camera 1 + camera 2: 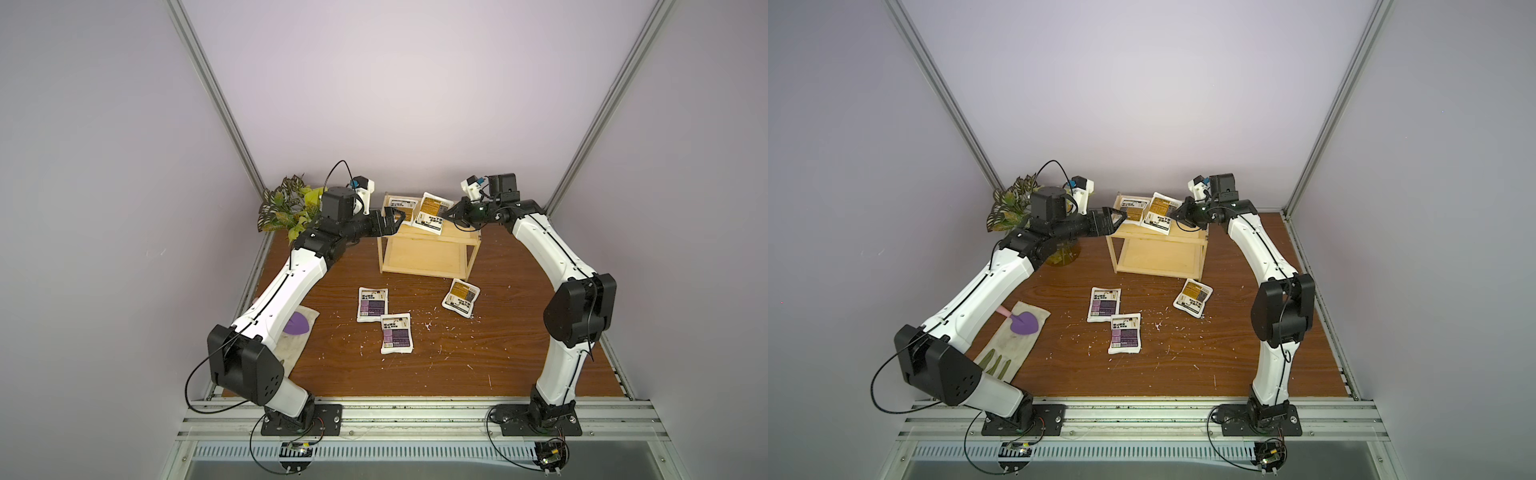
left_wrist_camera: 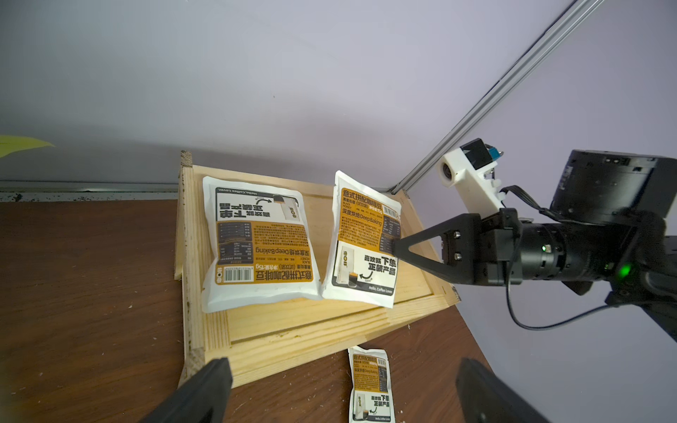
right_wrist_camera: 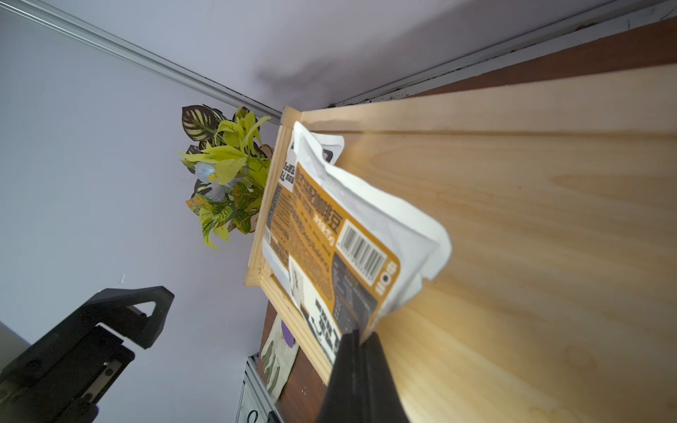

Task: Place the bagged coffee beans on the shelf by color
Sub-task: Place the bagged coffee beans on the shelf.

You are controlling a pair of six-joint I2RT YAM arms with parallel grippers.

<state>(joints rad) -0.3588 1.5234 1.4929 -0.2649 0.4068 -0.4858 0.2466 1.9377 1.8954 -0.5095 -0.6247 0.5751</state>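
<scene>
The right pincer [image 2: 397, 248] is seen clenched on the right-hand long edge of an orange pouch [image 2: 366, 238], gripped about midway along it, over the top tier of the shelf [image 1: 419, 255]. From the pincer the pouch extends leftward, toward a 2nd orange pouch [image 2: 260, 241] laid flat on the same tier. The 2 long axes run roughly front to back, and the near corners appear to touch. The gripped pouch is tilted, its pinched side raised off the wood. The left pincer [image 1: 395, 222] is seen released and empty just off the shelf's left end. A 3rd orange pouch [image 1: 461, 298], a far purple pouch [image 1: 372, 304] and a near purple pouch [image 1: 397, 333] are seen on the worktop [image 1: 498, 353]. Lowering and release are judged to be next, after which the 3rd orange pouch, lying nearer the right arm, could be fetched.
</scene>
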